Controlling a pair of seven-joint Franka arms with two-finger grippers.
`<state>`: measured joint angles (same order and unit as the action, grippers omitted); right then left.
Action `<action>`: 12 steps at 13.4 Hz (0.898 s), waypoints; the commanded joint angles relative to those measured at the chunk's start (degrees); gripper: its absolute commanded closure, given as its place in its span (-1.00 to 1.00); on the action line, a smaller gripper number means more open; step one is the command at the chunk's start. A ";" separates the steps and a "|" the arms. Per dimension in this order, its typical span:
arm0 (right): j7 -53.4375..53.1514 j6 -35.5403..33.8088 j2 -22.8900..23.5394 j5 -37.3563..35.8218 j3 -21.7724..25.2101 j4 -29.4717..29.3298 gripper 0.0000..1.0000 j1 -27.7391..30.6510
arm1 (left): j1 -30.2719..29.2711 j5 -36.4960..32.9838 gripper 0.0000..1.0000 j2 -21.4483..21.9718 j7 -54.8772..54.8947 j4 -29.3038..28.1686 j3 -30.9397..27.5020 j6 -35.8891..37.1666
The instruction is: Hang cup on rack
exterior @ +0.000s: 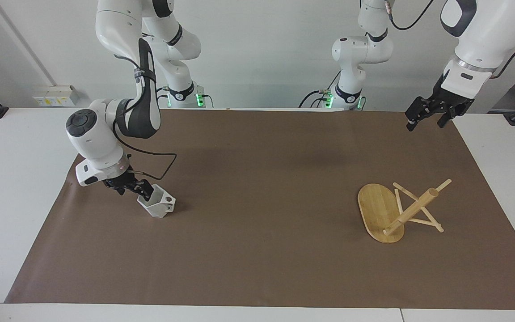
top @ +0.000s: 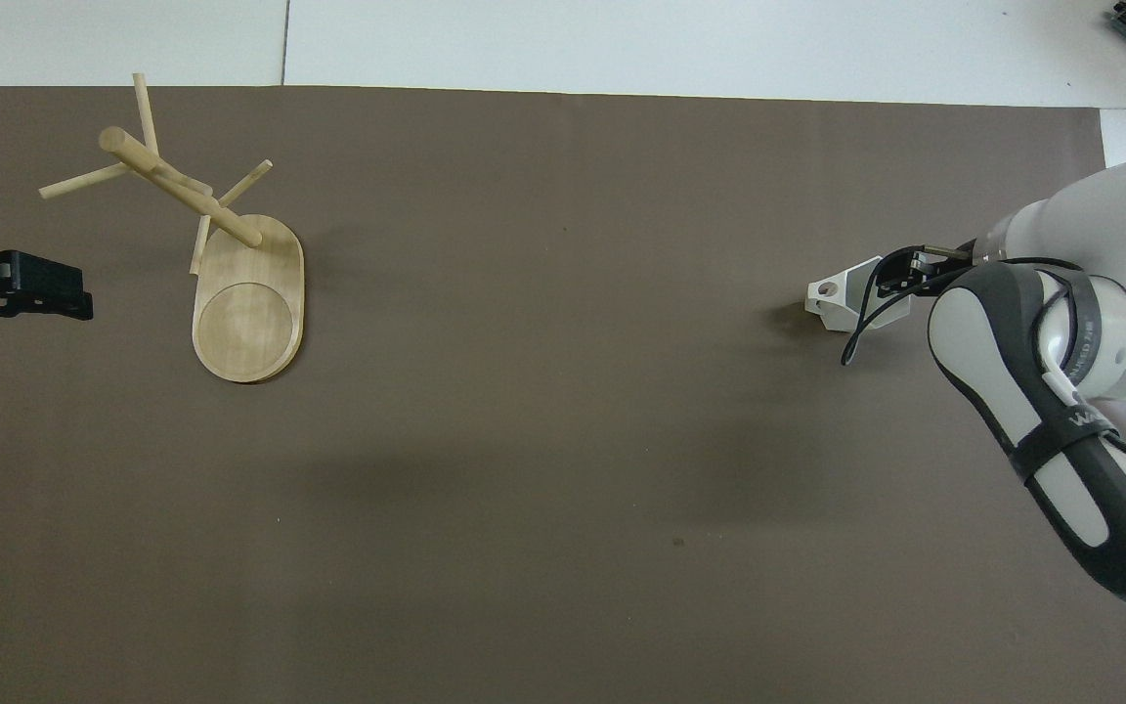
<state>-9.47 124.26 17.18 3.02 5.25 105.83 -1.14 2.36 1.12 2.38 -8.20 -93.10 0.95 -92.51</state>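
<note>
A brown mat (exterior: pixel 257 250) covers the white table, and the cup (exterior: pixel 158 205) lies tilted on it at my right arm's end, with my right gripper (exterior: pixel 140 191) at its rim, fingers spread and not clamped, one seeming to dip into the mouth. If I close on that thin slanted wall off-centre, the cup may twist or skid away. The rack (exterior: pixel 389 210) stands upright at my left arm's end, under my waiting, open left gripper (exterior: pixel 427 120), so its pegs are ready to hold a cup
</note>
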 commanded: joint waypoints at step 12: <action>-0.63 0.37 -0.04 3.83 -0.42 -0.09 0.27 0.35 | -0.69 0.81 -1.00 1.49 6.70 -1.56 0.28 0.05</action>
<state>-9.56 124.26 17.18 6.05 5.24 105.80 -1.14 2.21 1.14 2.39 -2.56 -93.10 1.19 -92.51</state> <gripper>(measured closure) 0.608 0.000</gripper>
